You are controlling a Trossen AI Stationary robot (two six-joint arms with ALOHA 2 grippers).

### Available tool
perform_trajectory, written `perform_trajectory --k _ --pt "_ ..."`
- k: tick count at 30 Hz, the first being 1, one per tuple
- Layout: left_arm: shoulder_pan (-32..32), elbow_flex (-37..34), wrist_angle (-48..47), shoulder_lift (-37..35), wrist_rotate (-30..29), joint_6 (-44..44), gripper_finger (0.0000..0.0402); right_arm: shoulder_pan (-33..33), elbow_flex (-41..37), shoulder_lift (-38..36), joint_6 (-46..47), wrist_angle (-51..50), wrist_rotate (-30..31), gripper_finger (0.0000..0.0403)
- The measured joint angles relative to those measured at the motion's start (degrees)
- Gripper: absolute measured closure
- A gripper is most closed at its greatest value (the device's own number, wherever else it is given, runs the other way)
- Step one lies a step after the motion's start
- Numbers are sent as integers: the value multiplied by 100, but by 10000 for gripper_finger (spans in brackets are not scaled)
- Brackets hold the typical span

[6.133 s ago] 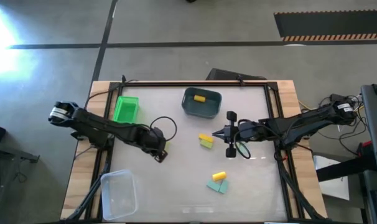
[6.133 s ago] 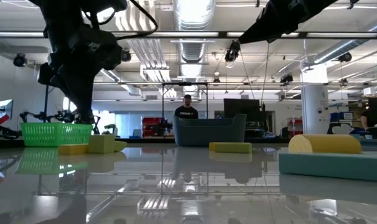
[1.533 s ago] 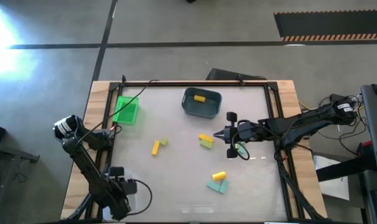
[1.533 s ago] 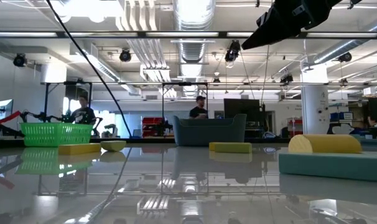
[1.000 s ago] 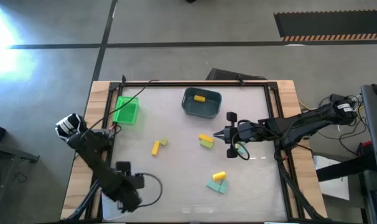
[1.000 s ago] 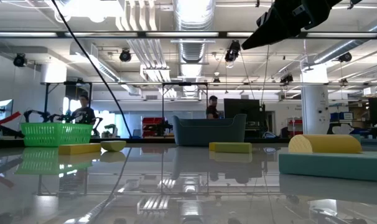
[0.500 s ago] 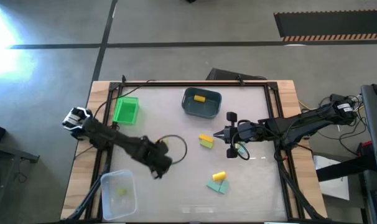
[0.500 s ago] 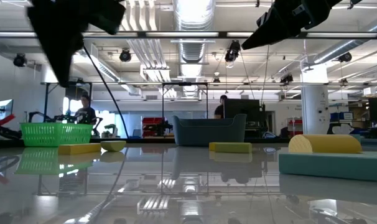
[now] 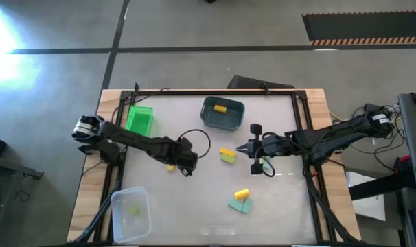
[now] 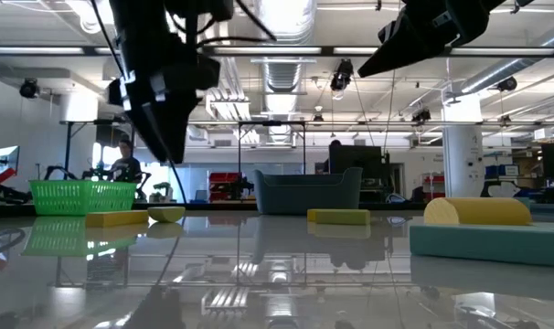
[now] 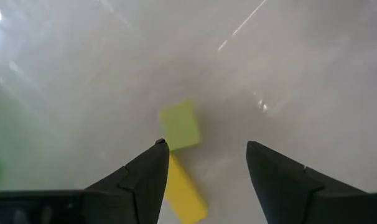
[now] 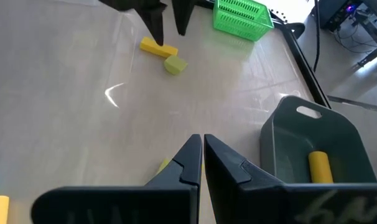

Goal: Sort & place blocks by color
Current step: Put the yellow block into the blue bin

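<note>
High view, step: left gripper hangs over the mid-left table, jaws spread and empty, above a yellow bar and a lime block that lie touching; I judge a pick of one of them is in hand
Approach: come straight down so the fingers straddle one block only; in the left wrist view the bar sits close by one finger, so I would centre first or the neighbour gets nudged
Drop spot: a lime piece already lies in the clear tub and a yellow one in the grey bin, so colour decides the target; the green basket looks empty
Right gripper: pressed shut, holding nothing, waiting mid-table just beside a yellow and lime pair
Blocks, placing: two by the left gripper, two at centre, a cluster of yellow and teal nearer the front edge
Blocks, look: small, matte, plain-coloured; the bar long and flat, the lime one squarish; likely light and easy to slide on the glossy top
</note>
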Motion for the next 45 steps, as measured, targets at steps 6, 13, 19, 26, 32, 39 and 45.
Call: perform_trajectory --k 6,13,19,26,32,39,45 --pt "-31 -451 20 0 142 -598 203 0 0 0 8 0 0 394" --pt "-59 -993 73 0 532 -968 203 0 0 0 31 2 0 394" --pt "-61 -1271 522 -25 538 -973 203 0 0 0 34 4 0 394" --pt "-42 -1558 908 -11 536 -926 208 0 0 0 34 9 0 394" --pt "-46 -1825 1284 -45 518 -900 253 0 0 0 36 41 0 394" --pt "-50 -1792 1321 -74 509 -448 361 0 0 0 29 39 0 394" --pt "-41 -1754 1051 -538 93 -21 366 -1 -45 2 -43 280 1 394"
